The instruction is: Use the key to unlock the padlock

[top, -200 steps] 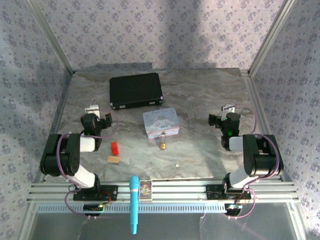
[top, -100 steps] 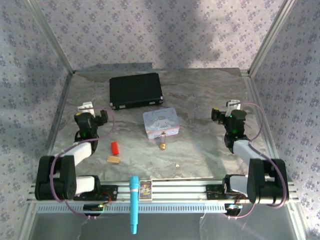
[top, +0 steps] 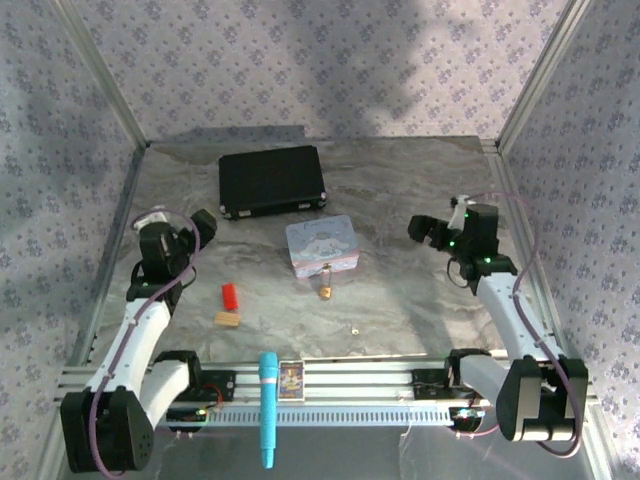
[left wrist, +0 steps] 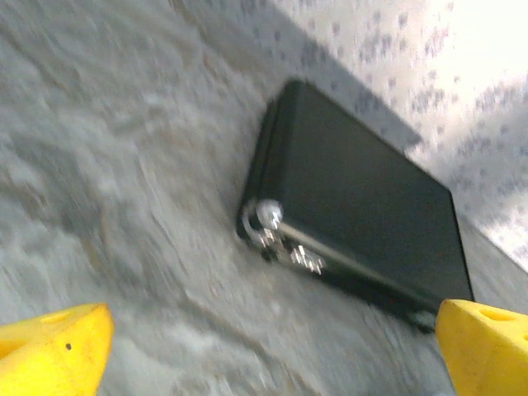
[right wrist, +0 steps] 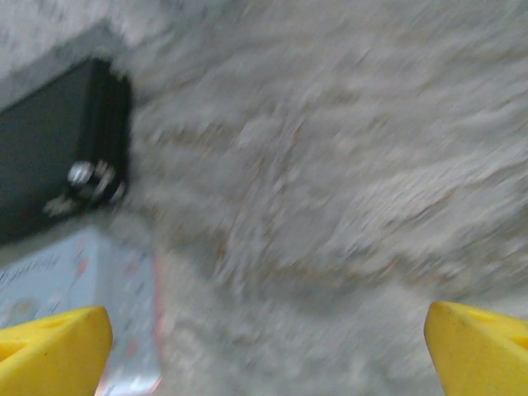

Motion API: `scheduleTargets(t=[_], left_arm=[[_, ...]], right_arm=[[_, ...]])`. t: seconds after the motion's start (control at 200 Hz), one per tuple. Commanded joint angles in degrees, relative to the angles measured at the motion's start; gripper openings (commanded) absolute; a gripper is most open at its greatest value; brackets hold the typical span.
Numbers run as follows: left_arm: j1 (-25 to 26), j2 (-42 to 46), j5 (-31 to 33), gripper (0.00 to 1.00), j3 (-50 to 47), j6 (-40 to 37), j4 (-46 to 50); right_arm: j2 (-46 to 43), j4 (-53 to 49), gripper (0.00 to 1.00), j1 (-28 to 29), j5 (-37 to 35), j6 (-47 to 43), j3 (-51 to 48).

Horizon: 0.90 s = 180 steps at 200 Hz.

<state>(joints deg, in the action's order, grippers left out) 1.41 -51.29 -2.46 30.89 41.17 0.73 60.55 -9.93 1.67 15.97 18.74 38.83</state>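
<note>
A black case lay at the table's 12 o'clock, a pale blue tin just below it. The left gripper hung at 9 o'clock and the right gripper at 3, both with fingers spread wide and holding nothing. The padlock sat at the tin's 6 o'clock, and the key lay apart at the padlock's 5.

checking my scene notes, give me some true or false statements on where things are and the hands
1. The small brass padlock lies by the near edge of the pale blue rectangular tin. True.
2. The left hand grips the tiny silver key. False: the key lies on the table, away from both hands.
3. The right hand is open. True.
4. The small red block sits on the flat black case. False: it lies on the table by the tan block.
</note>
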Motion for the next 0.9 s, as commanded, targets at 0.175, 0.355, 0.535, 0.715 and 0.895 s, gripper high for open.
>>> scheduleTargets(t=[0.175, 0.355, 0.535, 0.715, 0.895], left_arm=[[23.70, -0.40, 1.69, 0.98, 6.75, 10.56, 12.46], [38.83, -4.37, 8.15, 0.97, 6.94, 17.12, 13.39], [47.53, -6.01, 11.11, 0.93, 5.05, 23.55, 12.62], [51.36, -6.20, 10.38, 0.91, 3.57, 26.24, 12.77], [53.30, -5.91, 11.63, 0.89, 2.16, 25.84, 12.44]], right_arm=[[-1.55, -14.60, 0.95, 17.77, -6.93, 7.51, -0.40], [-3.11, -14.80, 0.80, 31.19, -14.06, 14.82, -3.59], [-2.62, -13.63, 0.73, 43.97, -21.89, 23.27, -6.22], [-0.10, -13.28, 0.67, 55.04, -27.32, 31.80, -8.25], [6.74, -11.36, 0.53, 62.13, -28.78, 36.33, -9.01]])
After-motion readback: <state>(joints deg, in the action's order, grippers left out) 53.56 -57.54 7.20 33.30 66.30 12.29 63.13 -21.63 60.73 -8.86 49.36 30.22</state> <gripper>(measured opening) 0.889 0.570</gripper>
